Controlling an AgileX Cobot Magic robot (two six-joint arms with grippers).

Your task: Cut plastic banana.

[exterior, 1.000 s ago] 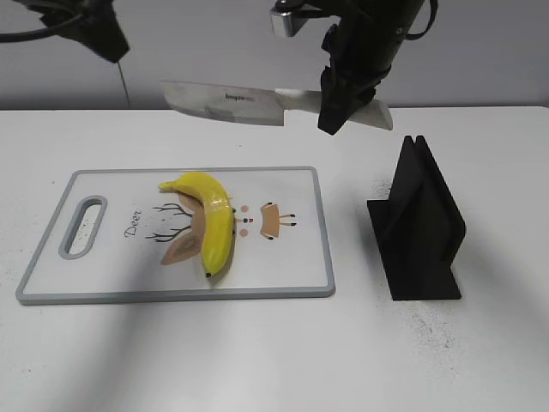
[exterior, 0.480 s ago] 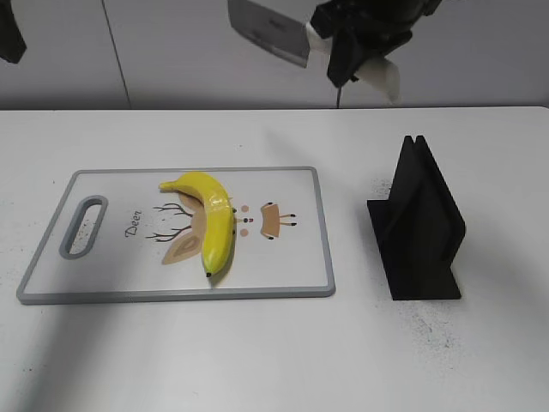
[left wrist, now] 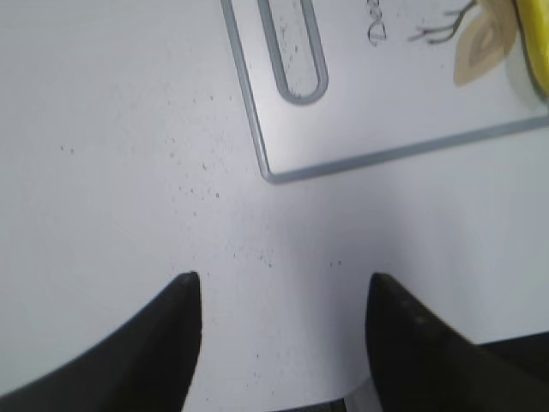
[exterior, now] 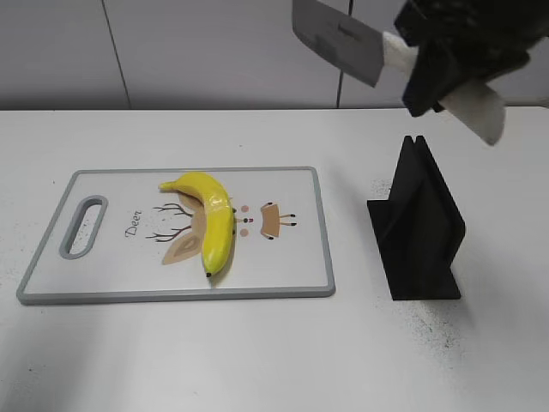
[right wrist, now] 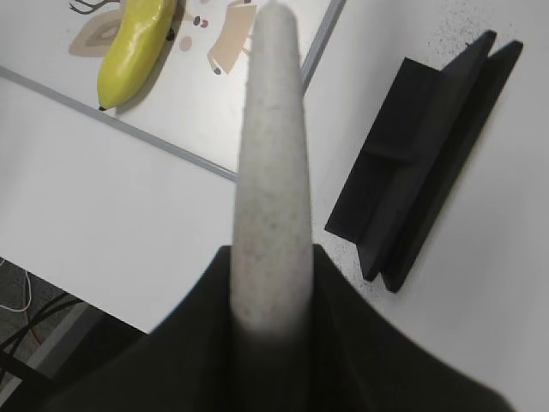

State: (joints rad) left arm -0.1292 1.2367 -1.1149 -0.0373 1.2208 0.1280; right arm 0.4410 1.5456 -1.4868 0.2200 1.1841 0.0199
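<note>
Matte black right hand — bulky, angular; left hand with two dark tapered fingers.

One banana, one knife, one board

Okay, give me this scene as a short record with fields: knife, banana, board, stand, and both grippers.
knife: held high, above the table
banana: whole, lying on the board
cutting board: flat on the table, handle slot at its left end
knife stand: black, empty, right of the board
right gripper: shut on the knife handle
left gripper: open, empty, hovering near the board's handle corner
</note>
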